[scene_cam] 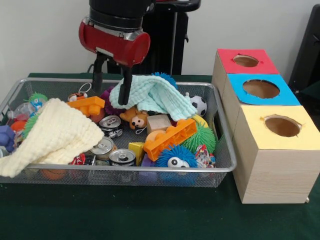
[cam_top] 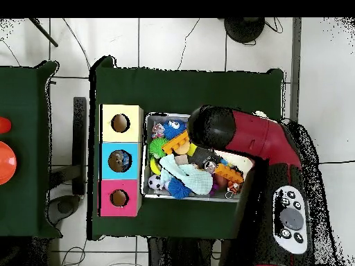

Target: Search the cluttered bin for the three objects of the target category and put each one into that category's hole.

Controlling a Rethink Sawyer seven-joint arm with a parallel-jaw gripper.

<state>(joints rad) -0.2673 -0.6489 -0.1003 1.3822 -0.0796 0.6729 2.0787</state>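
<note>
Black fingers of my gripper (scene_cam: 110, 82) stand spread, both prongs hovering above the bin's contents; nothing sits between them. Judgement: the search step is in hand, with no object yet secured.

Around the middle of the bin lie a purple spiky toy (scene_cam: 107, 98), a small brown bear figure (scene_cam: 135, 119) and a soda can (scene_cam: 110, 125). Further out, a cream cloth (scene_cam: 55, 136) covers the bin's other end, and two more cans (scene_cam: 114, 152) rest near the front wall. A long orange brick (scene_cam: 170, 138), a green spiky ball (scene_cam: 201, 137), a blue spiky ball with eyes (scene_cam: 175, 156) and a small soccer ball (scene_cam: 199, 104) fill the side nearest the boxes. All sit inside the wire bin (scene_cam: 225, 165).

Beside the bin stand three boxes, each with a hole: red box (scene_cam: 246, 61), blue box (scene_cam: 260, 89), yellow box (scene_cam: 281, 125). The overhead view shows something already inside the blue box's hole; what it is, I cannot tell.

The target category is not stated. Next move, in my assessment: shift the mint cloth aside to expose what it hides, then select a piece.
</note>
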